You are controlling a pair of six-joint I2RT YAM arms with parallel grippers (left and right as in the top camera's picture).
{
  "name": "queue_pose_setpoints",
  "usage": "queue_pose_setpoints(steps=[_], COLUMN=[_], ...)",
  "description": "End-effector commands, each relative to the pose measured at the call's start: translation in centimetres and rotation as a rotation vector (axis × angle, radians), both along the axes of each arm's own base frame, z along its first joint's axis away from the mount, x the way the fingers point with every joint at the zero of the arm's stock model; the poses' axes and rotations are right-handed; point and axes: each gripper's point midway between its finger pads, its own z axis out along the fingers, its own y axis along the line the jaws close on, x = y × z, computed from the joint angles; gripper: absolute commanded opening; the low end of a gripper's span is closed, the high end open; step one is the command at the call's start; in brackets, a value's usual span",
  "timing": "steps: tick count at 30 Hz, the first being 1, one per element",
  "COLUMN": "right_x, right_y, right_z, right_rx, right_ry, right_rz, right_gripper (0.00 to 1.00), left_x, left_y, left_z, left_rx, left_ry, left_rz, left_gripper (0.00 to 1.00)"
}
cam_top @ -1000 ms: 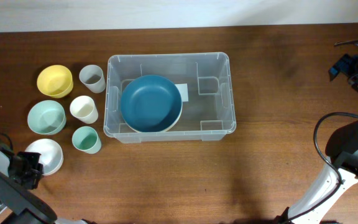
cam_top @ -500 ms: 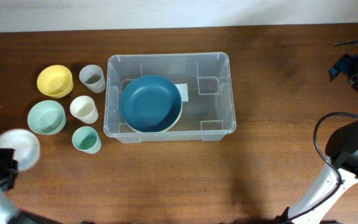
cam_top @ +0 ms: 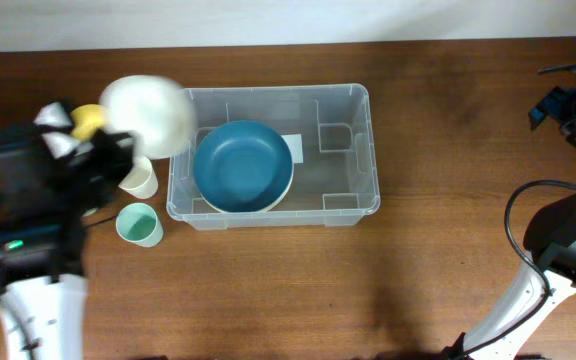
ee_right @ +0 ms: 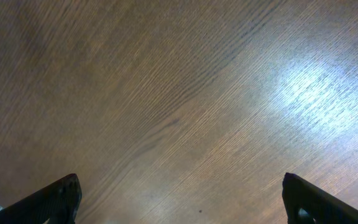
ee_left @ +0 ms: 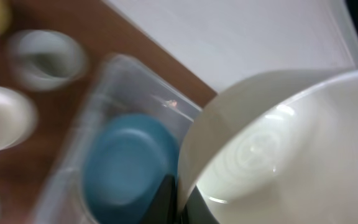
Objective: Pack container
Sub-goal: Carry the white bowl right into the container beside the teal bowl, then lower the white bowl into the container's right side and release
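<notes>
The clear plastic container [cam_top: 370,150] stands at the table's middle with a dark blue bowl [cam_top: 243,165] in its left half. My left gripper [cam_top: 113,140] is shut on the rim of a white bowl [cam_top: 148,112], held in the air over the container's far left corner. In the left wrist view the white bowl [ee_left: 291,143] fills the right side, my gripper [ee_left: 179,208] pinches its rim, and the blue bowl [ee_left: 129,168] and the container wall [ee_left: 123,68] lie below. My right gripper [ee_right: 179,199] is open and empty over bare wood.
A cream cup [cam_top: 140,178] and a green cup [cam_top: 138,225] stand left of the container. A yellow bowl [cam_top: 88,120] shows partly behind my left arm. A grey cup [ee_left: 45,59] shows in the left wrist view. My right arm [cam_top: 568,240] is at the right edge.
My left gripper has lifted the white bowl from the table's front left and carried it back and right, up to the container's far left corner. The right arm has not moved.
</notes>
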Motion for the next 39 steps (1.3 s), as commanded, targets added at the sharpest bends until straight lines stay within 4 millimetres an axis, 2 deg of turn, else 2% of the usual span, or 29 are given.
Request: queue_pose_setpoints(steps=[1,5,8,12,16,22,36,39], right_x=[-0.3,-0.3,-0.3,-0.3,-0.3,-0.3,-0.3,-0.3], right_y=[0.0,0.0,0.0,0.0,0.0,0.0,0.0,0.0], right_z=[1.2,1.2,1.2,1.2,1.2,1.2,1.2,1.2], right_rx=[-0.025,-0.025,-0.025,-0.025,-0.026,-0.025,-0.025,-0.026], right_ry=[-0.019,-0.019,-0.019,-0.019,-0.019,-0.019,-0.019,-0.019], right_rz=[-0.007,-0.007,-0.007,-0.007,-0.007,-0.007,-0.007,-0.007], right_gripper=[0.99,0.99,0.99,0.99,0.99,0.99,0.99,0.99], left_x=[1.2,2.2,3.1,4.4,5.9,7.3,7.4,7.3], left_y=[-8.5,-14.7,-17.8,-20.4,-22.2,-23.1,-23.4,-24.0], left_z=[-0.2,-2.2,-4.8,-9.0,-12.2,-15.2,-20.3,-21.1], left_rx=[0.099,0.159,0.205,0.263,0.277,0.301,0.337,0.333], left_ry=[-0.042,-0.045,-0.019,0.051,0.089,0.111,0.212,0.218], left_rz=[-0.17,-0.272,-0.306,-0.33,-0.354,-0.365,-0.382,-0.402], left_gripper=[0.01,0.01,0.01,0.01,0.01,0.01,0.01,0.01])
